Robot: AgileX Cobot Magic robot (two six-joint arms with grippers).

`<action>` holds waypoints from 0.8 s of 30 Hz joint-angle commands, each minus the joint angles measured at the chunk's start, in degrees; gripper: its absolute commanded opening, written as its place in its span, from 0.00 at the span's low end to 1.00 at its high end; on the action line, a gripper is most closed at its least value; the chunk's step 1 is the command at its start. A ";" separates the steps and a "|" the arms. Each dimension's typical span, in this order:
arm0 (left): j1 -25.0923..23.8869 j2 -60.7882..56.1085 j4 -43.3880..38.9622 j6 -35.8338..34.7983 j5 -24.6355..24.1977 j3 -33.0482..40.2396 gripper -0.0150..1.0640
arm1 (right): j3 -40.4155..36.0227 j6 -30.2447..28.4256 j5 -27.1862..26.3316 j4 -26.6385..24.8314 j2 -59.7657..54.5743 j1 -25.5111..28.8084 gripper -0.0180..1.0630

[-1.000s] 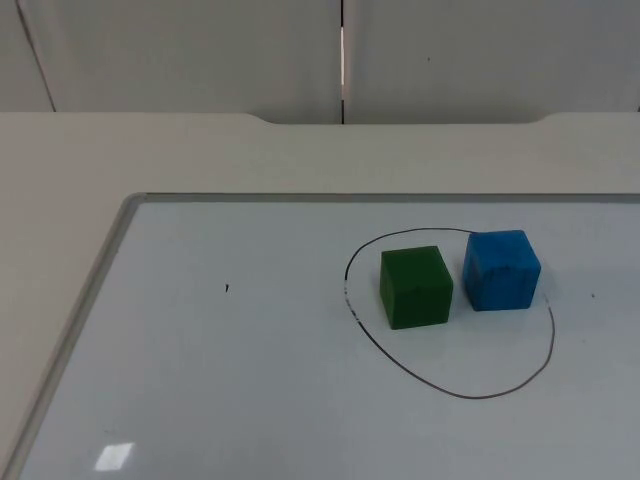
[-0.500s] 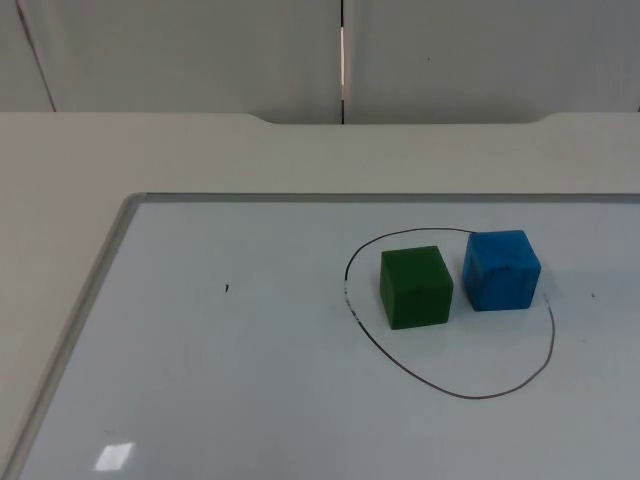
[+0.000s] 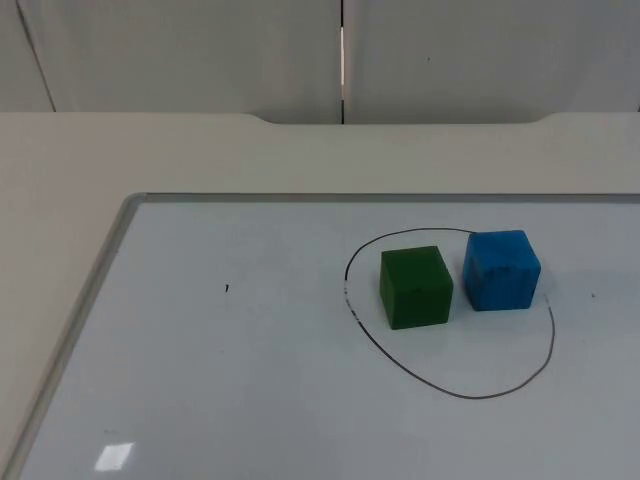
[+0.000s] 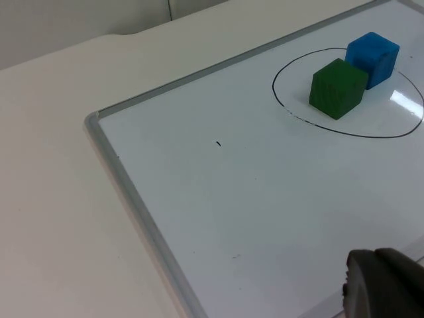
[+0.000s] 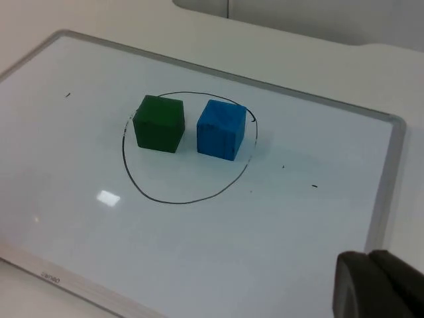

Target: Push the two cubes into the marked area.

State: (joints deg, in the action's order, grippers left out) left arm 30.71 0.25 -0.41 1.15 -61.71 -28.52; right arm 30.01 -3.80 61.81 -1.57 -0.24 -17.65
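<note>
On a whiteboard (image 3: 250, 400) laid on the white table, a hand-drawn marked area (image 3: 452, 392) rings the 2 cubes: the green cube (image 3: 415, 287) well inside the line and the blue cube (image 3: 501, 270) just beside it, at the ring's far edge, so the task looks all but finished. Both look light, rigid and likely to slide easily on the glossy board, best nudged flat against a side face; neither has a long axis, each resting flat and turned slightly to the board's edges. The left gripper (image 4: 384, 285) and right gripper (image 5: 374, 285) wait near the board's edge, well apart from the cubes; their fingers are shut.
</note>
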 commanded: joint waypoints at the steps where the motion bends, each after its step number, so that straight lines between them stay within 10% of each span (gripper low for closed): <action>1: -0.16 -0.25 -0.26 0.07 0.04 0.16 0.01 | -0.33 0.18 0.03 -0.10 0.24 -0.21 0.02; 18: -0.16 -0.25 -0.26 0.07 0.04 0.16 0.01 | -0.46 2.23 0.03 -0.10 0.24 -0.21 0.02; 22: -0.16 -0.25 -0.26 0.07 0.04 0.16 0.01 | -0.46 2.11 0.03 -0.10 0.24 -0.21 0.18; 24: -0.16 -0.25 -0.26 0.07 0.04 0.16 0.01 | -0.46 2.11 0.03 -0.10 0.24 -0.21 0.42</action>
State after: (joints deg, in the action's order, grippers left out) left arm 30.71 0.25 -0.41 1.15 -61.71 -28.52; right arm 30.01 -1.54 61.81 -1.57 -0.24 -17.65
